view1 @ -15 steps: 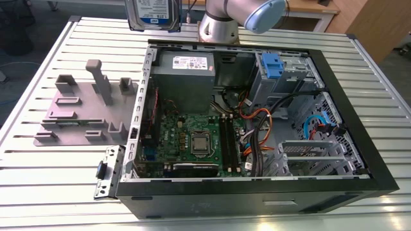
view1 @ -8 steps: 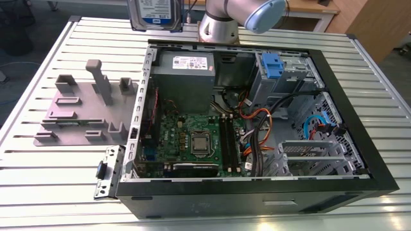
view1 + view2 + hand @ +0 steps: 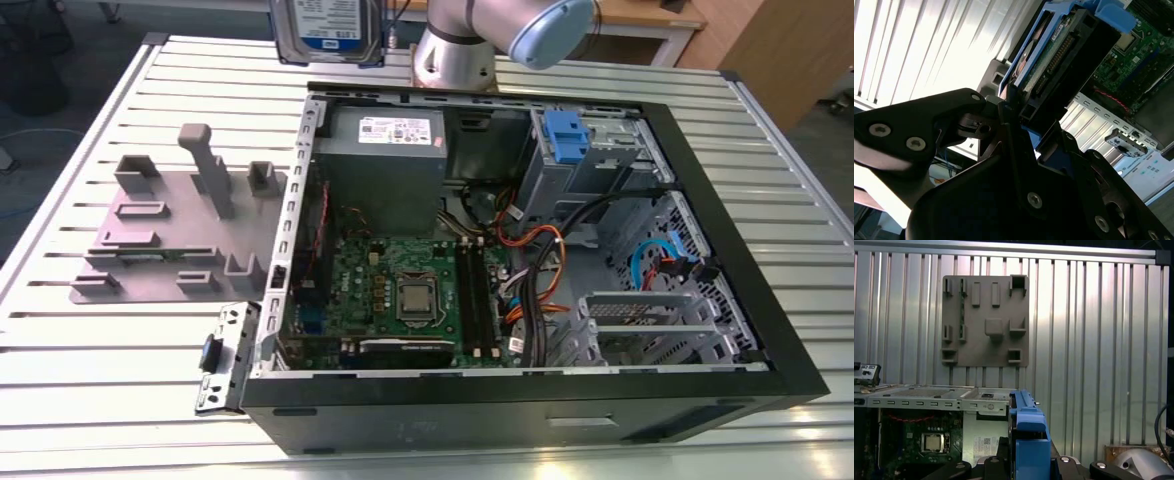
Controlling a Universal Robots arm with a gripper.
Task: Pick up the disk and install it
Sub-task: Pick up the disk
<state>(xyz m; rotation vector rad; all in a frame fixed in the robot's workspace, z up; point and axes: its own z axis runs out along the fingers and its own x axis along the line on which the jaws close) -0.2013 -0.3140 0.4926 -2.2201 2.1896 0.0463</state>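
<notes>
The disk [image 3: 324,30], a silver drive with a white-and-blue label in a blue bracket frame, hangs in the air above the table's far edge, just beyond the open computer case [image 3: 534,400]. In the second wrist view my gripper [image 3: 1016,112] is shut on one end of the disk [image 3: 1054,45], its black fingers [image 3: 1004,130] clamped on the blue frame. The first wrist view looks down past the disk's blue frame [image 3: 1028,432] onto the case's edge and the table.
A grey plastic stand [image 3: 187,230] with upright posts sits on the slatted table [image 3: 107,400] at the exterior view's left of the case. Inside the case are the motherboard [image 3: 400,290], cables and a drive bay holding a blue bracket [image 3: 566,135]. The arm's base [image 3: 454,60] stands behind the case.
</notes>
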